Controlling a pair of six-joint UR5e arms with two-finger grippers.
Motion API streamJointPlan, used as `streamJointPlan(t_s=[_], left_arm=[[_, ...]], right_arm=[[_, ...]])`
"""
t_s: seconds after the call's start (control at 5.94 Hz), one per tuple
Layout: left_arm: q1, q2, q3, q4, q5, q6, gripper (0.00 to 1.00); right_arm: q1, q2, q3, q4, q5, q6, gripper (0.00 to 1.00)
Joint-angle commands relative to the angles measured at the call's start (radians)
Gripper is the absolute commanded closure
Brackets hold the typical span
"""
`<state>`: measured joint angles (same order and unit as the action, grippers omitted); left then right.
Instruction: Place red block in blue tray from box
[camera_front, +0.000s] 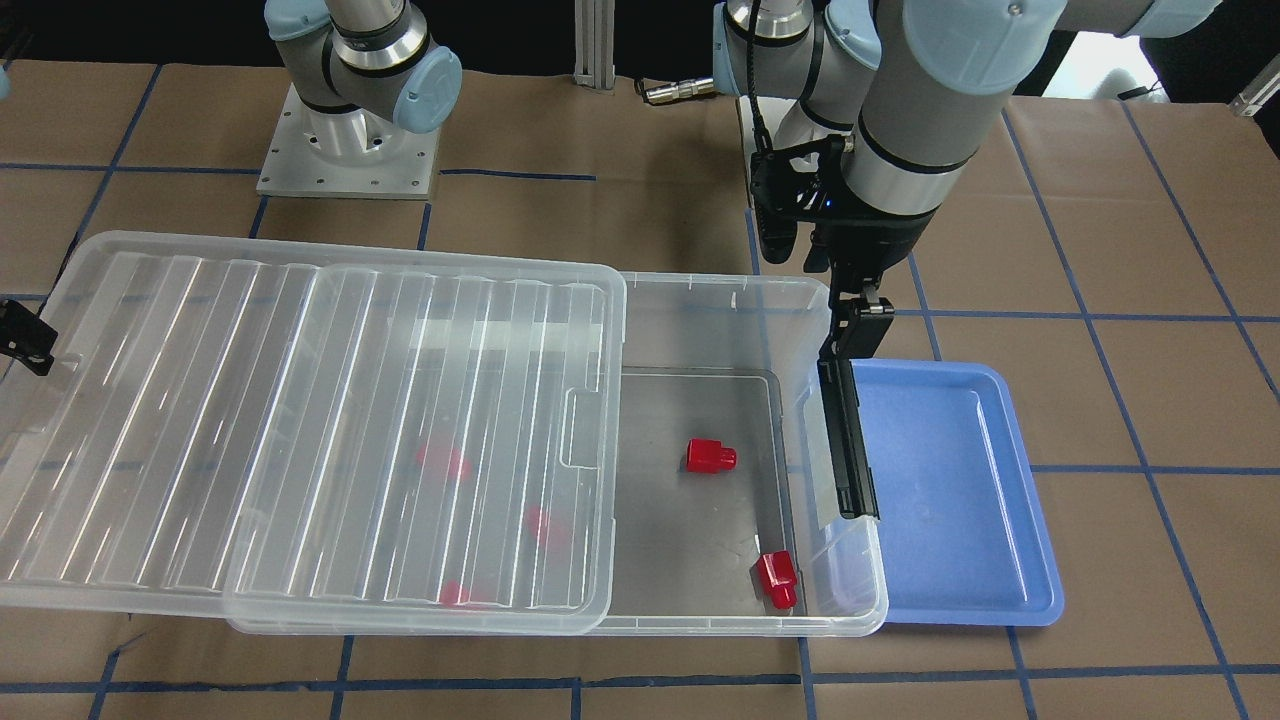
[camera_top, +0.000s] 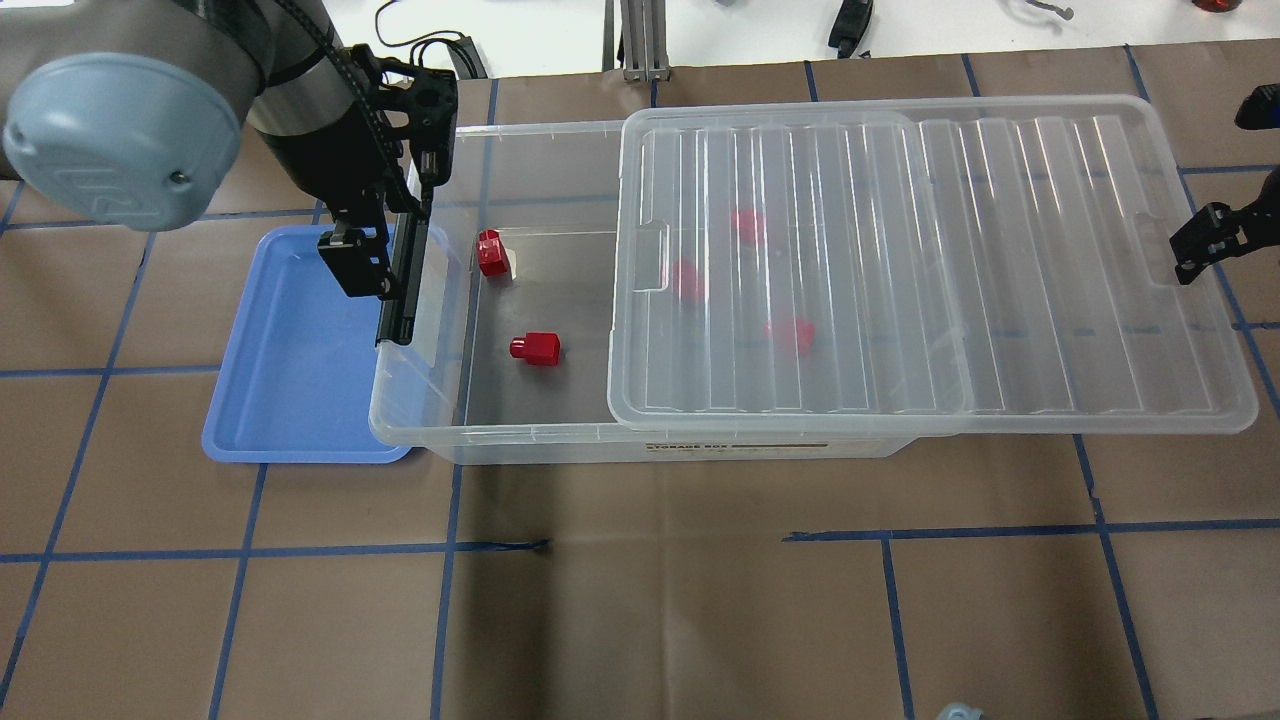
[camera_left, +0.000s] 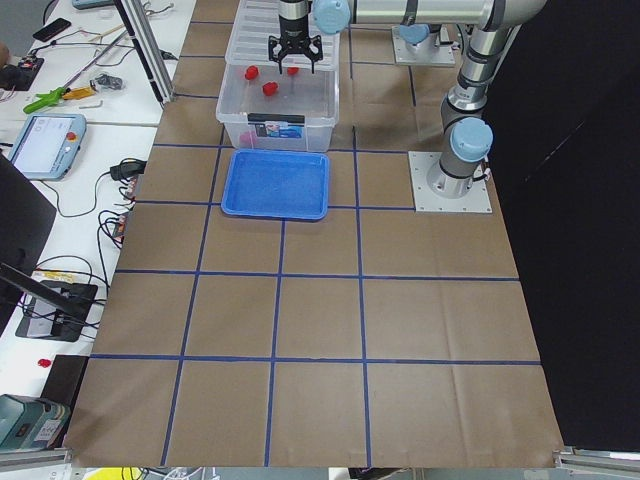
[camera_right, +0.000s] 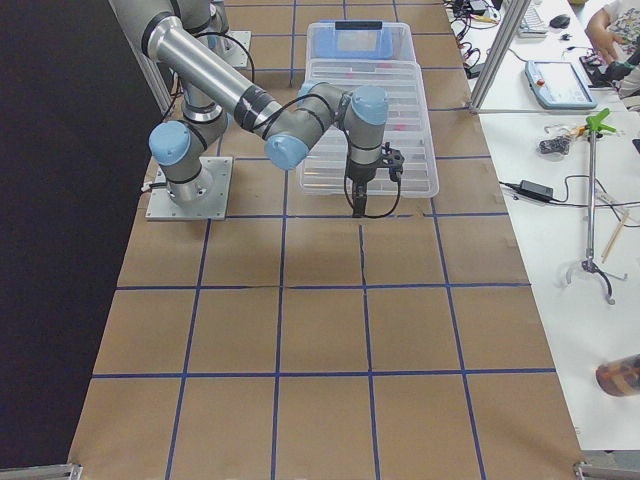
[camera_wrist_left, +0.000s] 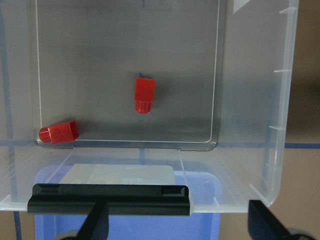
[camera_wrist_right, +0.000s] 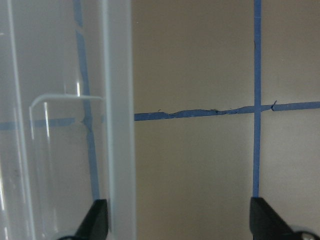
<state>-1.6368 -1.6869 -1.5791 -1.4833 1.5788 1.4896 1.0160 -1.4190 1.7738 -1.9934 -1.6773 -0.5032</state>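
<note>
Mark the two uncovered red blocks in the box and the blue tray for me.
middle red block (camera_top: 541, 348), overhead exterior view, on its cube body.
corner red block (camera_top: 491, 252), overhead exterior view, on its top face.
blue tray (camera_top: 295, 380), overhead exterior view, on its bare floor.

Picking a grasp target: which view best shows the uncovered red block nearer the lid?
Left wrist: the red block sits close, stub visible. Front and overhead views show it smaller; side views are too distant; right wrist misses it.

Red block (camera_front: 710, 456) glossy plastic; box (camera_front: 700, 320) and ribbed lid (camera_front: 300, 430) clear plastic; blue tray (camera_front: 950, 480) smooth plastic; counter (camera_front: 640, 220) matt brown paper.
</note>
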Motion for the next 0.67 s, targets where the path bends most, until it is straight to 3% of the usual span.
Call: streamJointPlan(t_s=[0.0, 0.17, 0.51], left_arm=[[-0.041, -0.086, -0.083, 0.178, -0.006, 0.001, 0.04], [-0.057, -0.14, -0.108, 0.29, -0.022, -0.003, 0.03], [-0.067, -0.258, -0.113, 0.358, -0.055, -0.003, 0.03]], right_arm=[[0.003, -0.027, -0.01, 0.011, 0.007, 0.02, 0.0], [0.022, -0.052, -0.048, 0.045, 0.014, 0.063, 0.0], [0.161, -0.09, -0.153, 0.207, 0.018, 0.211, 0.0]])
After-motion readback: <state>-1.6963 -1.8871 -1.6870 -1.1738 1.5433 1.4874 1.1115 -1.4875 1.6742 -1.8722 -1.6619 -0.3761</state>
